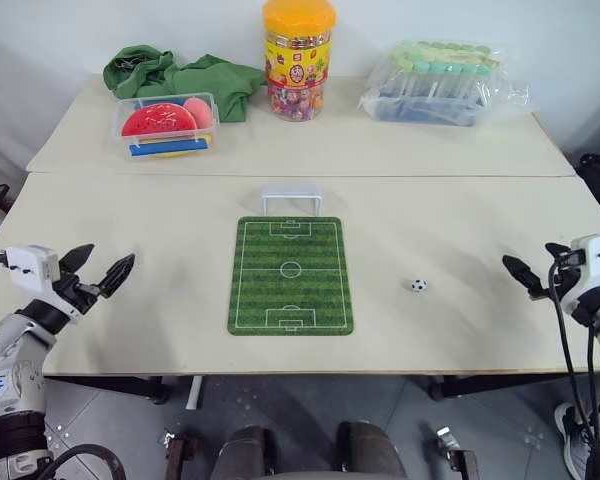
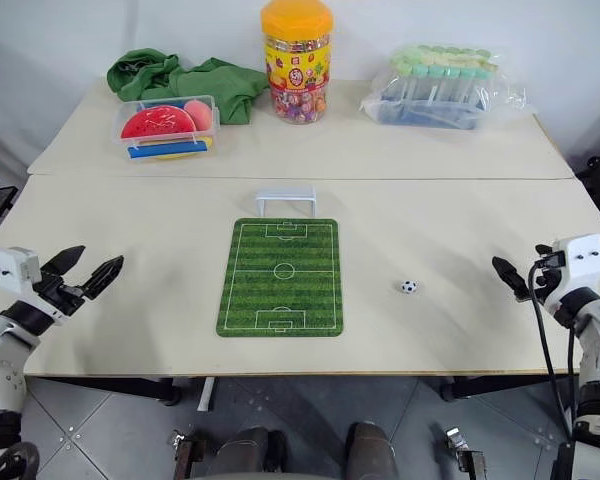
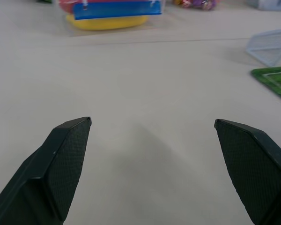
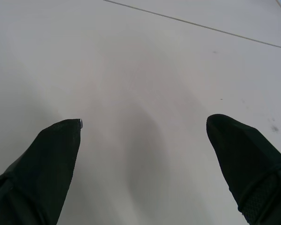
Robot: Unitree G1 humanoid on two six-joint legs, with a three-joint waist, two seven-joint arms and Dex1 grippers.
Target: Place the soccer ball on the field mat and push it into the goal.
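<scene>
On beige table (image 1: 430, 330), field mat (image 1: 291, 275), soccer ball (image 1: 418, 285) beside, both claws wide.

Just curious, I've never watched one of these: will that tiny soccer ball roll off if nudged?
Probably. The soccer ball looks round and smooth on the bare table, so it should roll readily. It looks light, and might slip between the fingers.

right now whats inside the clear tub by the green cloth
The clear tub holds a red disc, a pink ball, a blue piece and something yellow beneath it. Whatever lies under the disc is covered.
</scene>
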